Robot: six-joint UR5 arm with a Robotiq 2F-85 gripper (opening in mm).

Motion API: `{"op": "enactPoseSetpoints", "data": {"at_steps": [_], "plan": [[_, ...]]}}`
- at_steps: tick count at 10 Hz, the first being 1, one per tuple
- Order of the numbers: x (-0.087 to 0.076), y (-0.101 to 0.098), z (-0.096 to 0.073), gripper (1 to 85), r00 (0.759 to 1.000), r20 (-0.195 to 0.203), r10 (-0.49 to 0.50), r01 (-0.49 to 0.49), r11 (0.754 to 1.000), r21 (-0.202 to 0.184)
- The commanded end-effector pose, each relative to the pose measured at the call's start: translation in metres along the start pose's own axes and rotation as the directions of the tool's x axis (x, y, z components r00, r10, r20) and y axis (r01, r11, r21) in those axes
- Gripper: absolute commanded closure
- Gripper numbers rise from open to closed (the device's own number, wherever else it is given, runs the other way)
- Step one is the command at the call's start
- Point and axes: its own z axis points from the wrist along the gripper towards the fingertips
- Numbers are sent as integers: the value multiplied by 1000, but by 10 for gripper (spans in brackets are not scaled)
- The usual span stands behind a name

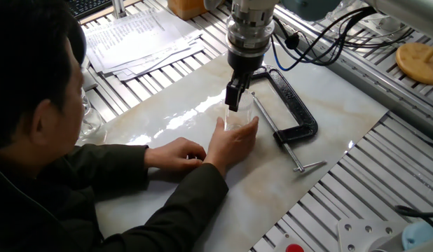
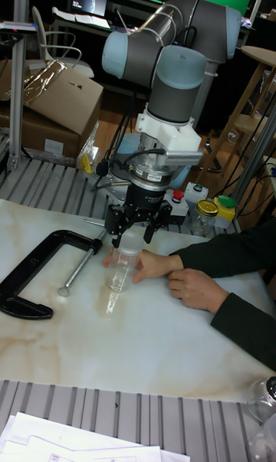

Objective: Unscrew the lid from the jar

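- Jar (image 2: 117, 272) stands on the surface (image 2: 146, 339), steadied by a person's hand (image 2: 156, 265).
- My hand (image 2: 138, 239) is open at the lid (image 2: 130, 240) up top, not gripping yet.
- Next I'd close on the lid and start twisting, then lift straight.

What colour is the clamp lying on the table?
The clamp is black, with a silver metal screw rod. It shows best in the fixed view.
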Motion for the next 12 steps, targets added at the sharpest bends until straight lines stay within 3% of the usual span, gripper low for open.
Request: {"op": "enactPoseSetpoints", "data": {"at_steps": [1,8,9,10,12], "plan": [[-7,-1,3,150,1000,5,10,-10,1000,-6],[-2,-2,2,183,1000,2,5,-5,1000,-11],[-2,-2,2,223,1000,0,12,-12,1000,-11],[0,-1,2,367,1000,-11,28,-28,1000,-9],[4,4,-2,760,994,-54,95,-93,995,25]]}}
